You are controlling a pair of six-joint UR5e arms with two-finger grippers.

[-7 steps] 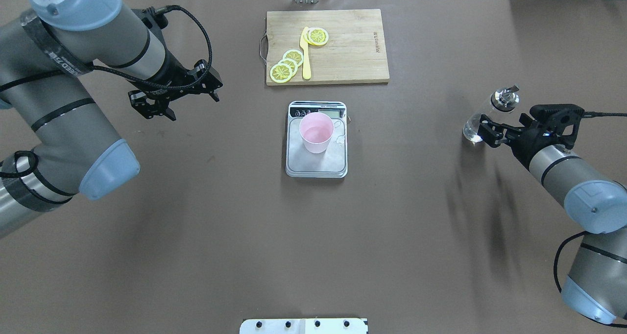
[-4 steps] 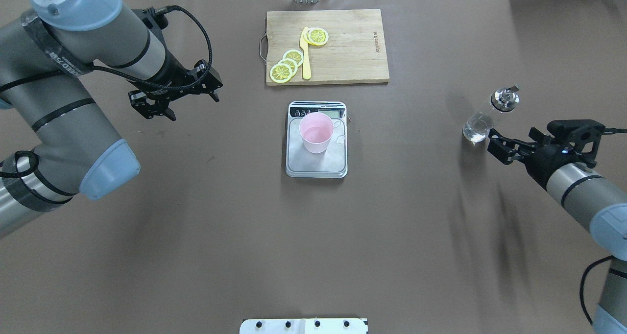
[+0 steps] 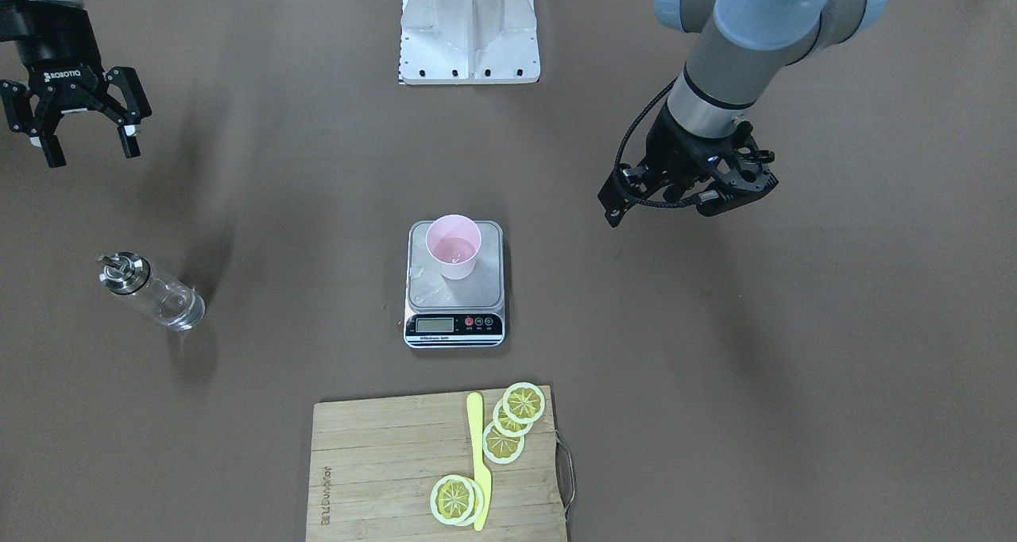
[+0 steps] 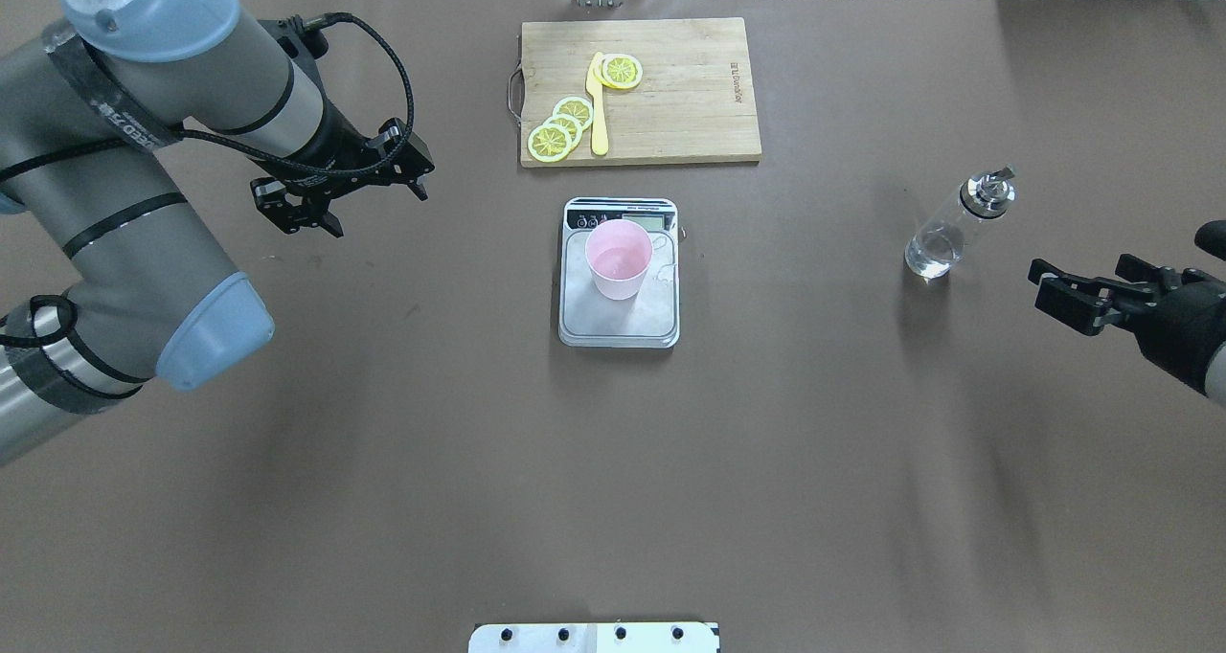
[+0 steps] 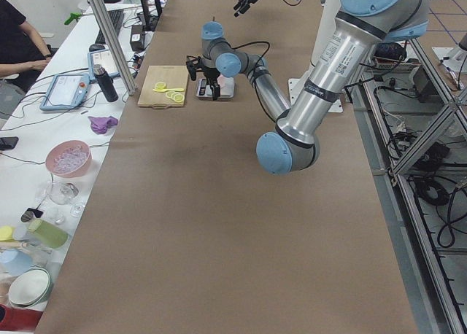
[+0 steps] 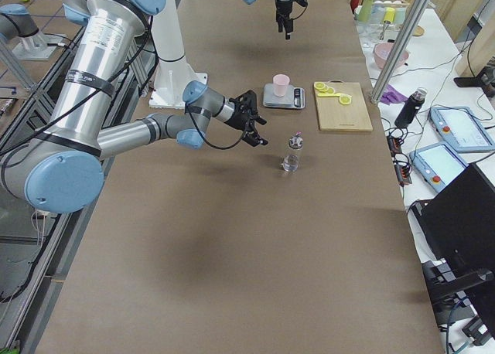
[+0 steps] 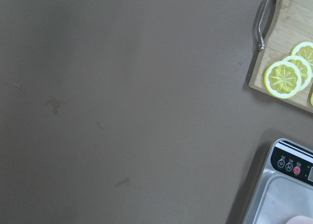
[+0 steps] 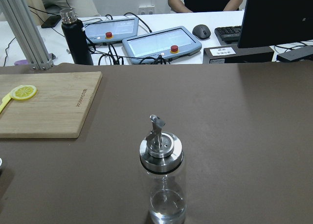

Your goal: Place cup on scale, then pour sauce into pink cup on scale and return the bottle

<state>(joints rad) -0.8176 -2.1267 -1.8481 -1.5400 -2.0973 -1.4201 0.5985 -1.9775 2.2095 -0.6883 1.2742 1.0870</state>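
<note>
The pale pink cup [image 4: 619,258] stands upright on the silver scale [image 4: 619,329] at the table's middle; it also shows in the front view [image 3: 453,245]. The clear glass bottle [image 4: 953,227] with its silver spout cap stands upright on the table at the right, with a little clear liquid at its bottom [image 8: 167,204]. My right gripper [image 4: 1039,287] is open and empty, and sits apart from the bottle on the side away from the scale. My left gripper [image 4: 378,210] is open and empty, above the table to the left of the scale.
A wooden cutting board [image 4: 670,107] with lemon slices [image 4: 565,124] and a yellow knife [image 4: 599,117] lies beyond the scale. The robot's base plate [image 4: 594,637] is at the near edge. Operator consoles [image 8: 161,40] stand past the table's far edge.
My right gripper, which was at the bottle one second ago, has drawn back from it to the right. The bottle stays standing. The left arm has not moved.
</note>
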